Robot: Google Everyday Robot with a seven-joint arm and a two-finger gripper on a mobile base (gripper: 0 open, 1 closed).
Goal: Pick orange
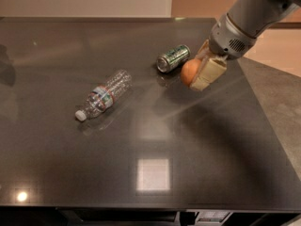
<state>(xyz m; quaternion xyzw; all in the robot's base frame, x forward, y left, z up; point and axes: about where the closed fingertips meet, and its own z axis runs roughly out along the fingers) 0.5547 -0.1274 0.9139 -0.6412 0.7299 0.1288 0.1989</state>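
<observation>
gripper (pixel 197 75) pinched orange (pixel 188 71) between its fingers | over right part of table (pixel 141 140), just beside can (pixel 173 58) | bottle (pixel 103 96) lay sideways, well apart at left

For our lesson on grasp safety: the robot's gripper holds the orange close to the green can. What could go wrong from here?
1. The orange is round and bulges out of the gripper on the left side, so it might slip free and roll across the table.
2. The green can lies on its side just beside the orange; a sideways move could knock it and set it rolling.
</observation>
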